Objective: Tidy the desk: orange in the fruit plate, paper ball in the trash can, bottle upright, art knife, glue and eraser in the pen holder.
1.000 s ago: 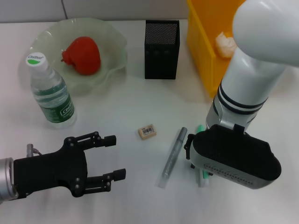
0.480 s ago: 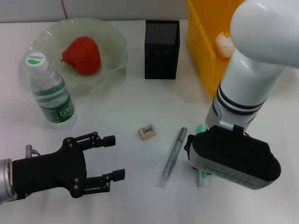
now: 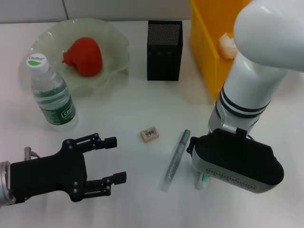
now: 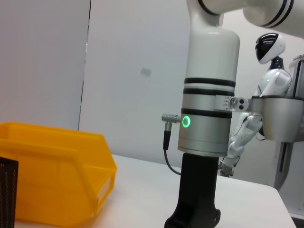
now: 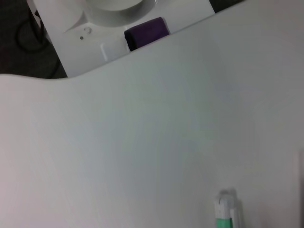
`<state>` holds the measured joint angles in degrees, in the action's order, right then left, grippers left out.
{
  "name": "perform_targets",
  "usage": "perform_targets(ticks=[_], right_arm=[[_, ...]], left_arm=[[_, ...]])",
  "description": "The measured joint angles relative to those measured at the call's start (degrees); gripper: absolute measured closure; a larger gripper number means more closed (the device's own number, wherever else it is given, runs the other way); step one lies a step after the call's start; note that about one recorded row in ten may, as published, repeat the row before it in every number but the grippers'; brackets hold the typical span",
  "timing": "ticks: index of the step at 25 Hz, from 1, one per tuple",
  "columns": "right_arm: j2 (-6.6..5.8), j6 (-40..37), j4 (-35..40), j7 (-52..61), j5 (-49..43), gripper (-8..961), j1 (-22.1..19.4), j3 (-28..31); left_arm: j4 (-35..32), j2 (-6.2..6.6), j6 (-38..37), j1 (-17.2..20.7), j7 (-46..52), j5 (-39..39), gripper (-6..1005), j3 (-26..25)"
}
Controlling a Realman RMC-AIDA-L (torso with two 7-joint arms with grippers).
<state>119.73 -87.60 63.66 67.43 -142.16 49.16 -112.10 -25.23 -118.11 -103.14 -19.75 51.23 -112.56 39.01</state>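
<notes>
- Head view: the desk point(image 3: 123, 109) is a smooth white surface; the fruit plate point(image 3: 114, 47), pale green and translucent with a wavy rim, holds one glossy red-orange fruit point(image 3: 84, 57); just beside it a clear ribbed plastic bottle point(image 3: 52, 97) stands upright, white cap on, green label
- pen holder point(image 3: 164, 50): a black mesh box, square in section, standing between the plate and the yellow plastic bin point(image 3: 209, 52); a crumpled white paper ball point(image 3: 229, 45) lies in the bin
- eraser point(image 3: 149, 134): a small tan block lying loose mid-desk; near it the art knife point(image 3: 176, 159), a slim grey stick, lies slanted; the green-and-white glue point(image 3: 204, 179) is mostly hidden under the right gripper point(image 3: 235, 161), a bulky black housing low over it; whether its claw is spread or closed cannot be told
- left gripper point(image 3: 111, 159): matte black, fingers spread wide, holding nothing, near the desk's front edge, well apart from the eraser
</notes>
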Motion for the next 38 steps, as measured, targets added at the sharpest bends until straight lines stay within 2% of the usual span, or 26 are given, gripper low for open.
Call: perform_targets(ticks=[6,9,13,20,26,32,38], right_arm=[[0.06,-0.48,0.50,0.41,0.05,804,-0.24,0.54],[0.06,-2.71,1.36,0.59,0.19,804,-0.25,2.56],[0.03,-7.95,3.22,1.06,0.46,804,0.29,8.73],[-0.10,-12.35,3.48,3.52,0.82,804,1.67,19.02],[-0.35,-15.78,3.19,4.30,4.90,804,1.43,31.19],[-0.43,-16.14,0.38,6.38,9.26,804,0.66,40.56],[-0.47,-13.22,-4.90,7.37,14.90,804,-0.73,48.23]], left_arm=[[0.00,0.08,-0.17,0.33,0.00,-0.01,219,-0.24],[0.00,0.08,-0.17,0.42,0.00,-0.02,219,-0.51],[0.00,0.08,-0.17,0.42,0.00,-0.03,219,-0.60],[0.00,0.01,-0.16,0.54,0.00,-0.04,219,-0.61],[0.11,0.02,-0.21,0.78,-0.55,-0.03,219,-0.99],[0.52,-0.20,-0.22,0.77,-1.57,-0.03,219,-1.91],[0.62,-0.27,0.08,1.21,-2.89,0.87,219,-3.21]])
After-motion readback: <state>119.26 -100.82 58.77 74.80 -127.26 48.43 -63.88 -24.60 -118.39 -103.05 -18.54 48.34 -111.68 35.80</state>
